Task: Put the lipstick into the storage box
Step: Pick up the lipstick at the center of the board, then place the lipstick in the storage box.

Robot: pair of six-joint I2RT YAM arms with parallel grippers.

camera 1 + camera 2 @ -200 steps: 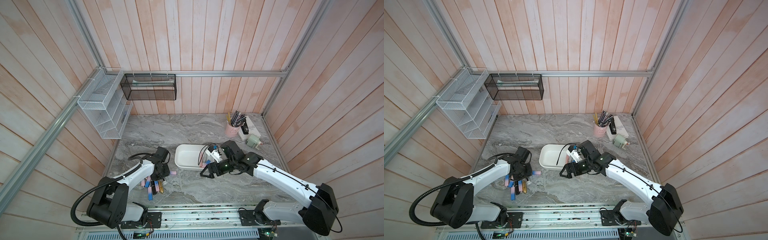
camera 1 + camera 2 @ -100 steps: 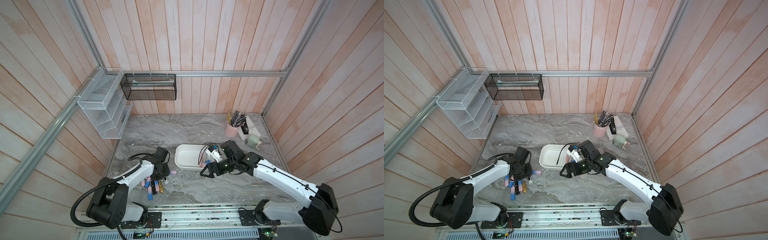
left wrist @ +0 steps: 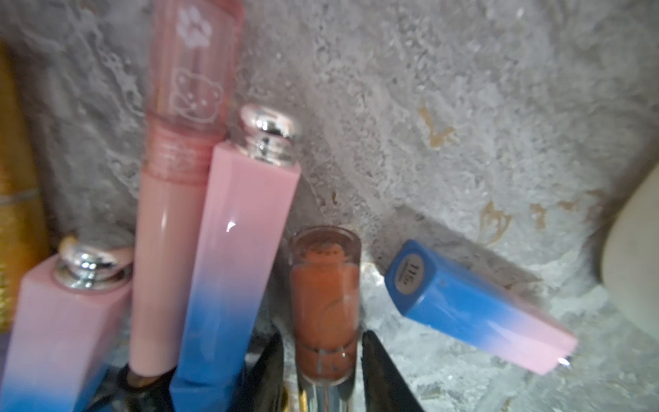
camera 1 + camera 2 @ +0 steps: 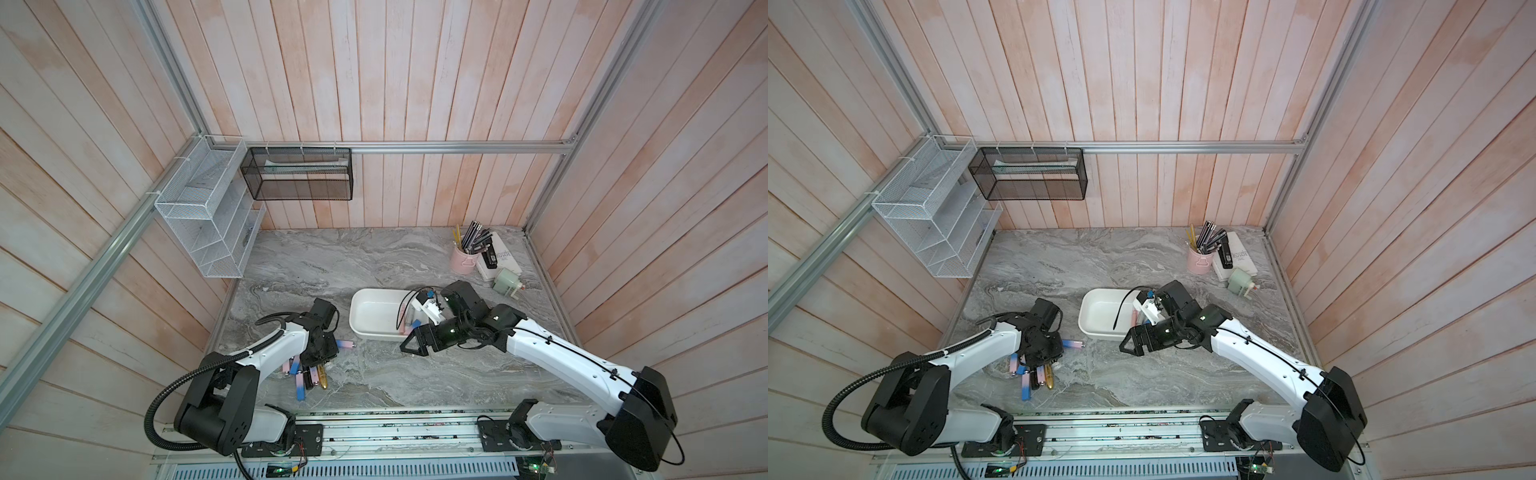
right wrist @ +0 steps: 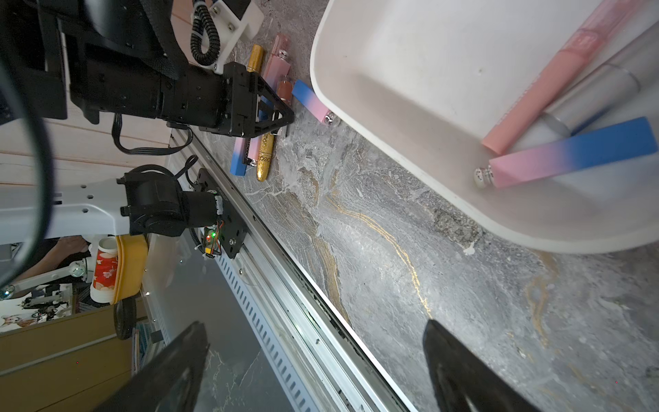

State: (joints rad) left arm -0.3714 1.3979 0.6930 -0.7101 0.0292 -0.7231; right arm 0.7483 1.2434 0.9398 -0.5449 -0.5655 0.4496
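Straddling the coral lipstick (image 3: pixel 324 296), the left gripper (image 3: pixel 322 337) has 1 black finger on each side of the tube's width. The jaws sit narrow and close to it, but I cannot tell whether they pinch it. The tube lies flat in a cluster of lipsticks on the table's left, its long axis running straight out from the wrist.

The carry should go rightward. The storage box (image 4: pixel 352 318) lies near, to that gripper's right, with 1 pink-blue lipstick (image 4: pixel 344 344) on the table between them. At least 3 lipsticks already lie inside the box. Just beside its near wall hovers the right gripper (image 5: pixel 313 323), jaws wide apart and empty, so the left arm is plainly nearer the target.

Underneath is a grey veined marble tabletop (image 4: pixel 374 257). Pale wooden planks wall the cell, with a white wire rack (image 4: pixel 203 224) and a black mesh basket (image 4: pixel 297 174) at the left rear, and a pink pencil cup (image 4: pixel 464 262) at the right rear.
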